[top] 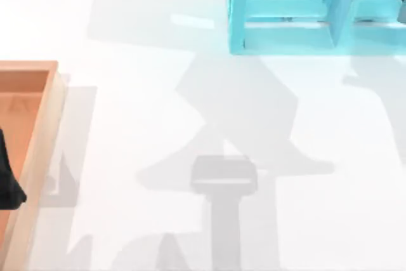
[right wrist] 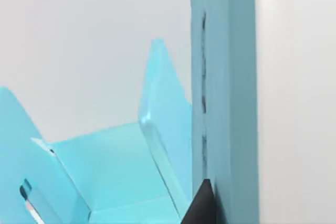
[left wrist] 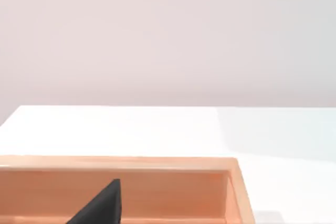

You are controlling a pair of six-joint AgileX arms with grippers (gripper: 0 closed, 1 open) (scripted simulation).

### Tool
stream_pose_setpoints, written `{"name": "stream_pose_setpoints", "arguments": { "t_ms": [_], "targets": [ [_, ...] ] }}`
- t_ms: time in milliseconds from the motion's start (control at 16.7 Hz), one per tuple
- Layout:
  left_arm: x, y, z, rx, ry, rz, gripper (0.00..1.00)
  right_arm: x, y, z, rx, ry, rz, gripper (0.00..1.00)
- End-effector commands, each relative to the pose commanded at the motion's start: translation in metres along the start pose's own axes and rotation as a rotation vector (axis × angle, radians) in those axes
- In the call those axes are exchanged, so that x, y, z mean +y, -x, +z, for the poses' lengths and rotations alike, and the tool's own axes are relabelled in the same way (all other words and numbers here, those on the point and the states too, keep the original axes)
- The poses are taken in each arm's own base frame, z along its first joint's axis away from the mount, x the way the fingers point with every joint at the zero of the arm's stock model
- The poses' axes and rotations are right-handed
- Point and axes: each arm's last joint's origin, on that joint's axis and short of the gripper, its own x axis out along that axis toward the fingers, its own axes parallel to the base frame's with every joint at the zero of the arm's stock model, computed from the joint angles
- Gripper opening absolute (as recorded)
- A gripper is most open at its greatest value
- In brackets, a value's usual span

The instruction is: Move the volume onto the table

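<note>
the white bench (top: 190,93) spreads across the top view, glossy and marked by soft grey shadows. the cyan shelf unit (top: 317,11) stands at its far edge, toward the right, with upright dividers between its compartments. in the right wrist view those cyan panels (right wrist: 115,166) sit very close, and a tall light-blue slab (right wrist: 226,98) rises upright beside a dark fingertip (right wrist: 202,203); whether that slab is the volume or a shelf wall cannot be told. the orange-brown wooden tray (top: 38,131) lies at the left edge of the bench. the left gripper (top: 7,182) hangs over the tray, just a dark tip (left wrist: 102,205) above its floor. how far either gripper is open cannot be told.
</note>
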Motion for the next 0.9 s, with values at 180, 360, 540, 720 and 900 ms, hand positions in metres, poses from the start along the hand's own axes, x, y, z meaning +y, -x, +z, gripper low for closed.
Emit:
{"name": "stream_pose_setpoints", "arguments": {
  "t_ms": [180,360,540,720,900],
  "targets": [
    [0.000,0.000,0.000,0.000,0.000,0.000,1.00,0.036,-0.023,-0.022,0.032,0.182,0.027,0.00],
    [0.000,0.000,0.000,0.000,0.000,0.000,1.00,0.091,-0.040,-0.066,0.089,0.482,0.072,0.00],
    [0.000,0.000,0.000,0.000,0.000,0.000,1.00,0.151,-0.035,-0.125,0.140,0.872,0.130,0.00],
    [0.000,0.000,0.000,0.000,0.000,0.000,1.00,0.204,-0.007,-0.182,0.143,1.271,0.190,0.00],
    [0.000,0.000,0.000,0.000,0.000,0.000,1.00,0.243,0.034,-0.224,0.094,1.595,0.233,0.00]
  ]
}}
